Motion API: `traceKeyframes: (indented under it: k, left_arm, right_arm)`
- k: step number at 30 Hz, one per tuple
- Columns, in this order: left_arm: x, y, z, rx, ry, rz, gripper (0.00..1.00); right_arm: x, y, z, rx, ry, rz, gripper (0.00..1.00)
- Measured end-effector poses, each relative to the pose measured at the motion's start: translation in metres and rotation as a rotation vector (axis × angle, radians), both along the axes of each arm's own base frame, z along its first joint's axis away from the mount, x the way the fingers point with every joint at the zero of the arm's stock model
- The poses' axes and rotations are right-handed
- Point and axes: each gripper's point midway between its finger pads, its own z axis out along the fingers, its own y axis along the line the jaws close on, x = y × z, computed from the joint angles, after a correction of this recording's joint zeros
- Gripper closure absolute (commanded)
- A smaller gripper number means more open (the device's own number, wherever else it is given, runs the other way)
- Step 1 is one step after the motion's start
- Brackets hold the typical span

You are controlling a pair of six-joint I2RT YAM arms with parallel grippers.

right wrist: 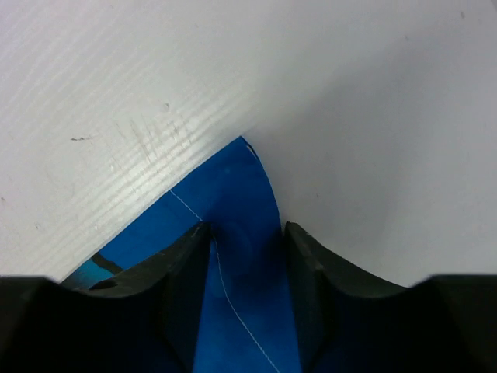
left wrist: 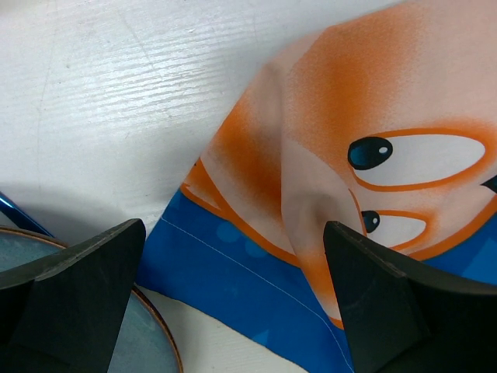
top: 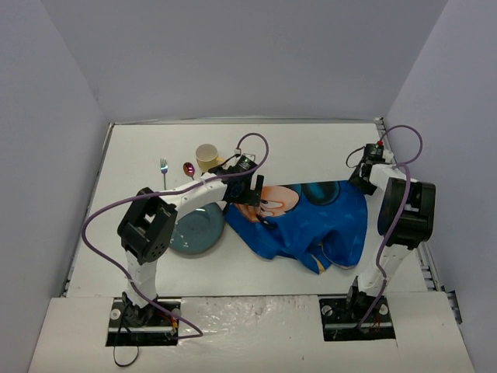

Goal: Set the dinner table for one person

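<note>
The left hand (left wrist: 234, 227) hangs low over a white bench (left wrist: 116, 93), its two dark fingers (left wrist: 78, 295) spread wide with nothing gripped between them. Beneath the gap lies a blue placemat (left wrist: 373, 101) printed with an orange and peach cartoon face, whose two dark-pupilled eyes (left wrist: 419, 159) look out from the right of the view. The cloth is not flat: a raised fold runs down through the face toward the right finger. At lower left, partly hidden behind the left finger, sits a blue-grey plate (left wrist: 144, 342) with a copper-coloured rim, just beside the placemat's stitched blue edge. The bench's faintly ridged surface fills the upper left.
</note>
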Motion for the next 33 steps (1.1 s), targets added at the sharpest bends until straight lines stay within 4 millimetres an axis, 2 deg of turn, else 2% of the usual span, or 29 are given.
traceKeyframes:
  k: [3, 4, 12, 17, 21, 24, 33]
  left_arm:
    - [-0.001, -0.001, 0.002, -0.008, 0.001, -0.006, 0.03]
    - [-0.001, -0.002, 0.002, -0.009, 0.003, -0.009, 0.03]
    - [-0.003, -0.004, 0.001, -0.021, 0.015, -0.020, 0.03]
    - [0.009, -0.010, -0.007, -0.016, 0.028, -0.031, 0.03]
    - [0.027, -0.011, -0.022, 0.005, 0.044, -0.020, 0.03]
    - [0.037, -0.004, -0.032, 0.021, 0.052, -0.009, 0.03]
    - [0.048, 0.016, -0.034, 0.025, 0.062, 0.024, 0.07]
  right_arm:
    - [0.011, -0.005, 0.000, -0.015, -0.005, -0.008, 0.98]
    - [0.015, -0.006, 0.001, -0.019, -0.009, -0.007, 1.00]
    - [0.047, -0.017, 0.004, -0.033, -0.023, -0.011, 1.00]
    - [0.063, -0.023, 0.004, -0.057, -0.027, 0.020, 1.00]
    - [0.065, -0.025, 0.005, -0.076, -0.020, 0.052, 1.00]
    - [0.065, -0.024, 0.005, -0.083, -0.014, 0.078, 1.00]
    - [0.065, -0.025, 0.005, -0.094, -0.013, 0.107, 1.00]
